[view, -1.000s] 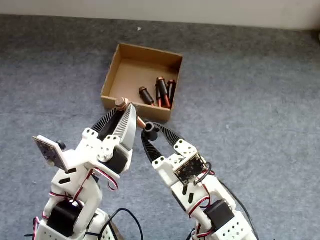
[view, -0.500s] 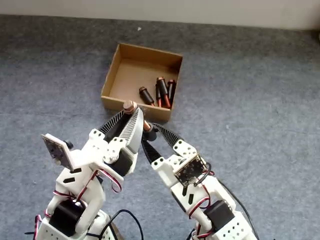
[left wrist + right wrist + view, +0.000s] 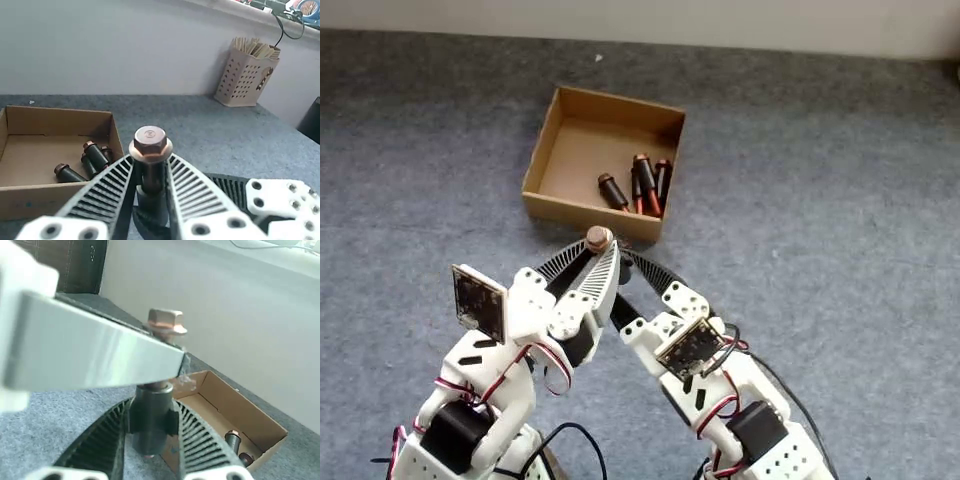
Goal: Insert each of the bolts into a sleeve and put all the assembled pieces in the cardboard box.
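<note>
Centrally, over the table and just short of a lidless cardboard box [image 3: 575,150], already holding a few assembled pieces [image 3: 642,183] toward one side. Light and easily shoved, probably, so best not bumped when dropping parts in.

In front of it, two white arms crossing close together. Clamped by the left gripper [image 3: 150,175]: the bolt [image 3: 150,142], pinched on the shank right under its flanged hex head, head upward. Clasped in the right gripper [image 3: 151,415]: the dark sleeve [image 3: 150,395], upright directly beneath the bolt. Lower end of the shank at or inside the sleeve mouth; depth impossible to tell.

Bolt: coppery metal, stiff, probably dense for its size. Smooth enough to slip or swivel between the ribbed fingers [image 3: 190,190], so best kept pinched near the head and held in line. Sleeve: rigid-looking cylinder, best held around its middle, mouth left free.

Beyond that, a plain pale wall [image 3: 100,45], with a perforated holder of wooden sticks [image 3: 247,75] standing at its foot. Underneath everything, a grey carpet-like covering [image 3: 800,170], rough enough, most likely, to stop a dropped part rolling far.
</note>
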### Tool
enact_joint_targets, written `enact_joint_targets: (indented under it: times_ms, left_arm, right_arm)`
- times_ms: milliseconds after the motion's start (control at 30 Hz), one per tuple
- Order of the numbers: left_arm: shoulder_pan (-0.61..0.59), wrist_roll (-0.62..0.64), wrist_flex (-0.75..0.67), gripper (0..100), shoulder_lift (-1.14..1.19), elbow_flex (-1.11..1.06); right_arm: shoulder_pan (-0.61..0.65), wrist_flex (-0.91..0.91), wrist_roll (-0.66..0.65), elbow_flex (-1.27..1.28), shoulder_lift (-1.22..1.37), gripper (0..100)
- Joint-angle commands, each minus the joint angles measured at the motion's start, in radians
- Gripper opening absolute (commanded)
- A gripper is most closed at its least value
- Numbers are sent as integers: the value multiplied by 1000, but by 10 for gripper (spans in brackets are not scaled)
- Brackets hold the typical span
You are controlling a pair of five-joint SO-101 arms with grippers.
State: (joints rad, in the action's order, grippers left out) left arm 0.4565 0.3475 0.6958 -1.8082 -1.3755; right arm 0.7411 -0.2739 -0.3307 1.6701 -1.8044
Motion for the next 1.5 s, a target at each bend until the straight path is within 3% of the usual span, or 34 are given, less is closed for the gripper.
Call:
enact_joint_targets:
  times_ms: [0, 267, 500, 800, 1100, 1467]
  left_arm:
    - [12, -28, 52, 6, -10, 21]
    - [101, -120, 198, 11, -8, 16]
    - [102, -121, 206, 14, -8, 13]
    - [101, -14, 245, 197, -8, 2]
    - [101, -6, 259, 159, -12, 42]
    - [101, 35, 417, 162, -12, 176]
  right_arm:
    - [2, 24, -9, 97, -30, 5]
    - [2, 27, -8, 97, -31, 5]
    - [2, 27, -8, 99, -31, 5]
    - [2, 27, -8, 101, -31, 5]
    - [1, 27, -8, 101, -31, 5]
    - [1, 27, -8, 102, -31, 5]
